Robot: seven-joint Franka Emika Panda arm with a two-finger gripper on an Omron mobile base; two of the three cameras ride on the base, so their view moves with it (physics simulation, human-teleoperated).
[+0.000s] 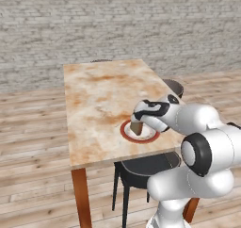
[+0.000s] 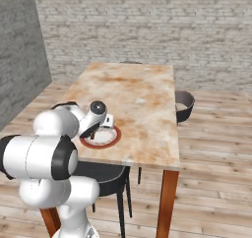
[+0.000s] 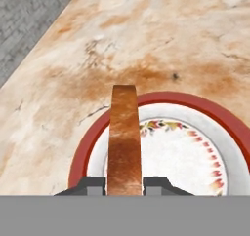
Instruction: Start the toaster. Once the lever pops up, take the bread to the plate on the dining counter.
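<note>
My gripper [image 3: 124,185] is shut on the bread [image 3: 124,140], a brown-crusted slice held on edge between the two dark fingertips. Directly under it lies the plate [image 3: 224,127], white with a red rim and a small flower ring, on the dining counter [image 3: 146,40]. In the left base view the bread [image 1: 137,127] hangs from the gripper [image 1: 138,126] just over the plate [image 1: 151,137], near the front right of the counter [image 1: 99,100]. The right base view shows the plate [image 2: 108,139] partly behind the hand [image 2: 96,126]. Whether the bread touches the plate I cannot tell. The toaster is out of view.
Dark stools stand beside the counter: one under its near edge [image 1: 141,168] and one at its far right side [image 2: 183,104]. A reddish-brown leg [image 1: 81,194] holds up the near corner. Wooden floor and a brick wall surround the counter.
</note>
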